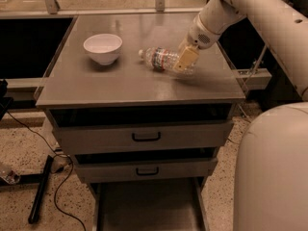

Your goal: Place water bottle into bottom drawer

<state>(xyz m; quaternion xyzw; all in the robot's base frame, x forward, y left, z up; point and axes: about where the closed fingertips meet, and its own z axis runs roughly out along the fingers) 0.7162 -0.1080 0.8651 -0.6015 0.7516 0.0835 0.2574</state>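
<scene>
The water bottle lies on its side on the grey cabinet top, its white cap pointing left toward the white bowl. My gripper comes in from the upper right on the white arm and sits at the bottle's base end, overlapping it. The bottom drawer is pulled out at floor level below the cabinet front, and its flat grey floor shows nothing in it.
A white bowl stands on the cabinet top left of the bottle. The two upper drawers are shut, with black handles. My white base fills the lower right. Black cables and a bar lie on the floor at left.
</scene>
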